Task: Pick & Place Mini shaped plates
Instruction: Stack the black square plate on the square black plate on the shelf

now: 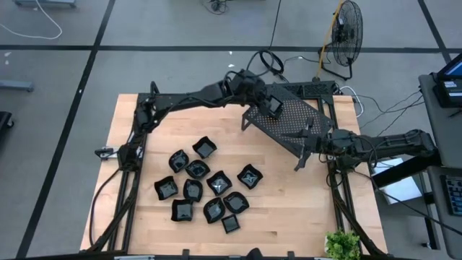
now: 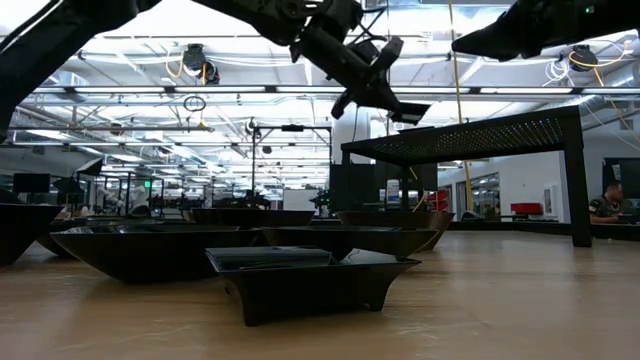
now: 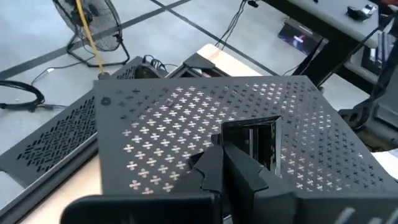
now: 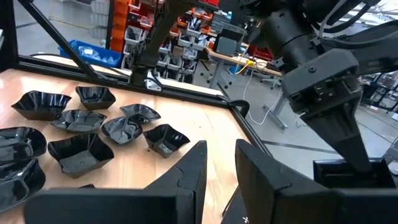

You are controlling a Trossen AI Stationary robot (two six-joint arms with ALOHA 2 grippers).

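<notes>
One mini shaped plate (image 1: 275, 107) hangs clamped in your left gripper (image 1: 275, 108) above the rack (image 1: 289, 123); eleven plates (image 1: 206, 186) wait on the table (image 1: 289, 209), right gripper (image 1: 303, 155) parted and idle.

an industrial workshop: concrete floor (image 1: 180, 29), standing fan (image 1: 346, 36), stocked shelving (image 4: 205, 31).
</notes>
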